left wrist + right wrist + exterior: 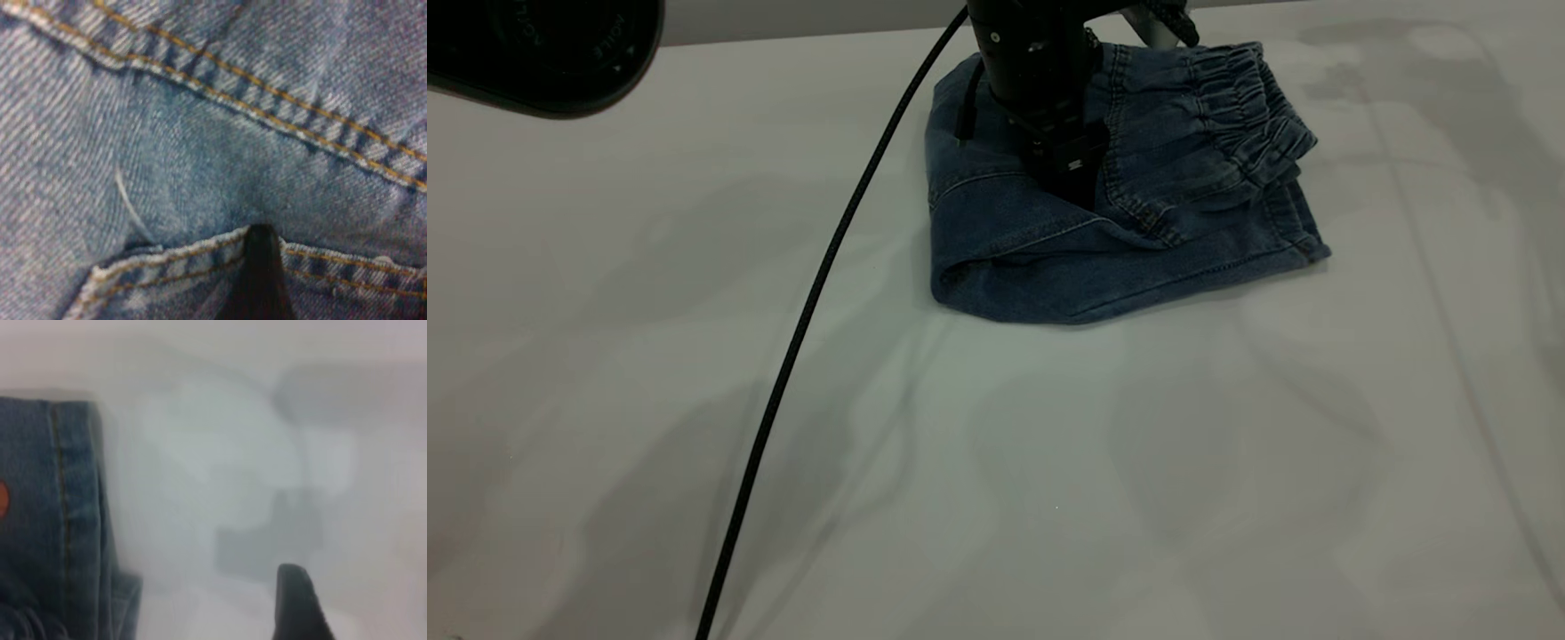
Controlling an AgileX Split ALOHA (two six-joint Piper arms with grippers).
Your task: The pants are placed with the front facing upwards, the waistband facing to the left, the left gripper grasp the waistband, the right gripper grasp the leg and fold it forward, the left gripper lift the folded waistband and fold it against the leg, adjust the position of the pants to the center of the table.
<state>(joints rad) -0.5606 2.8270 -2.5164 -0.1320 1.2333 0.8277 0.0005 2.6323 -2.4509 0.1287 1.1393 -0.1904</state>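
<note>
Pale grey worktop [1049,462] fills the near part of the exterior view, bare but for soft shadows and a black braided cable [818,267] that runs from the near edge up and away toward the arm. Farther back, toward the far edge and a little right of the middle, lie the pants [1049,267], folded into a compact blue bundle with a rounded fold on the near left and a stitched hem along the near right. On top of the bundle, at its right far end, sits the waistband [1249,120], gathered and ruffled. Left claw [1069,173] stands straight down on the middle of the bundle, its black tip pressed into the cloth where a seam flap lifts; in its own wrist view one dark finger [261,273] pokes under a tan-stitched edge, but whether it is clenched on the cloth I cannot tell. Right claw [300,603] shows in its wrist view only as one dark fingertip above the bare worktop, beside the stitched hem of the pants, touching nothing; its state I cannot tell either. At the far left corner hangs a dark rounded housing [543,53].
</note>
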